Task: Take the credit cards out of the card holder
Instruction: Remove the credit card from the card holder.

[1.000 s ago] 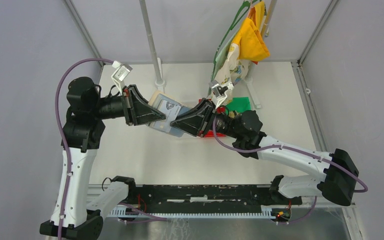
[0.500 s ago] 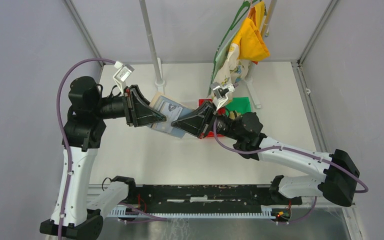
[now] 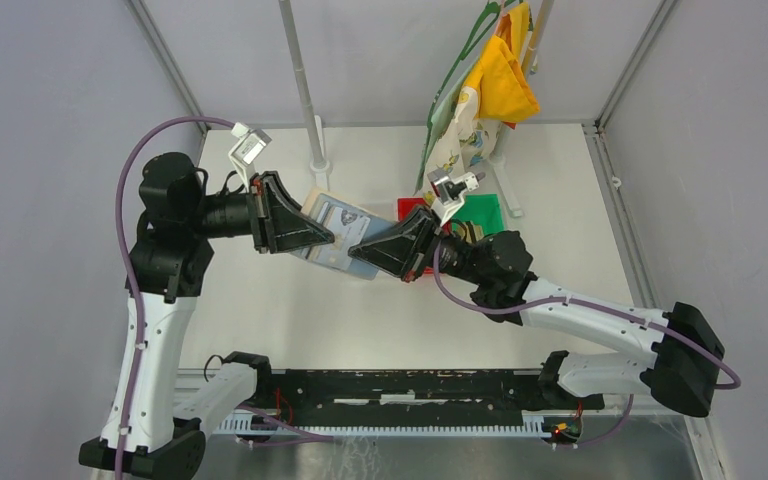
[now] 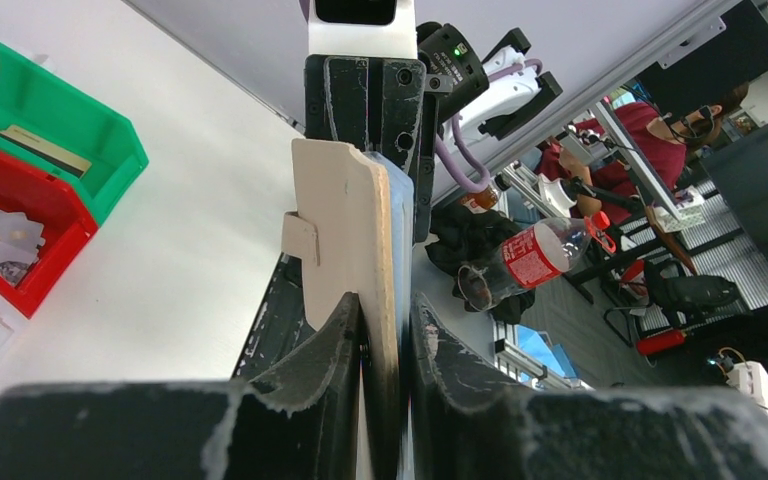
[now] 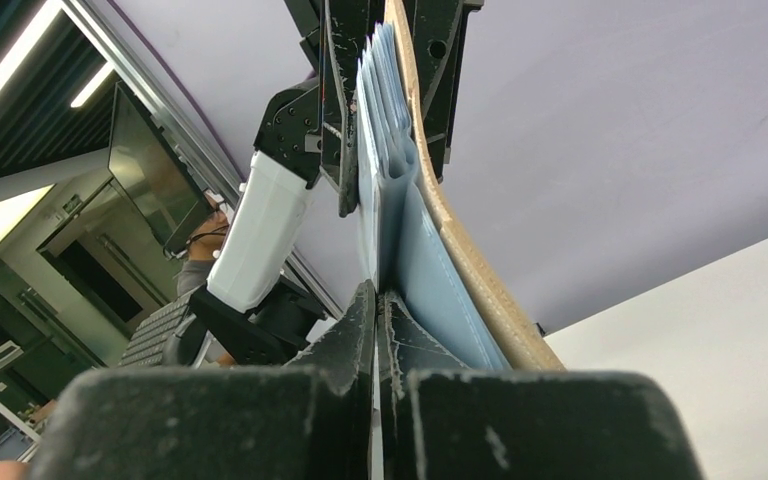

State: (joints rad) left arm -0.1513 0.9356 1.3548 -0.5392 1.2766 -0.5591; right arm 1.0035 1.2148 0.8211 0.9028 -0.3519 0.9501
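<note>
The card holder (image 3: 332, 215), tan outside with pale blue-grey pockets, hangs above the table between both arms. My left gripper (image 3: 326, 238) is shut on its left edge; in the left wrist view the jaws (image 4: 385, 305) pinch the tan cover (image 4: 345, 230) with its strap tab. My right gripper (image 3: 356, 247) meets the holder from the right. In the right wrist view its jaws (image 5: 376, 290) are shut on the thin edge of the blue pockets beside the tan cover (image 5: 460, 250).
A red bin (image 3: 410, 208) and a green bin (image 3: 477, 210) sit just behind the right gripper. Yellow and patterned cloths (image 3: 495, 70) hang on a rack at the back right. A metal pole (image 3: 305, 100) stands behind the holder.
The right jaws have closed at the holder's right edge. The right wrist has swung slightly right and toward the front. The holder and left gripper have barely shifted.
</note>
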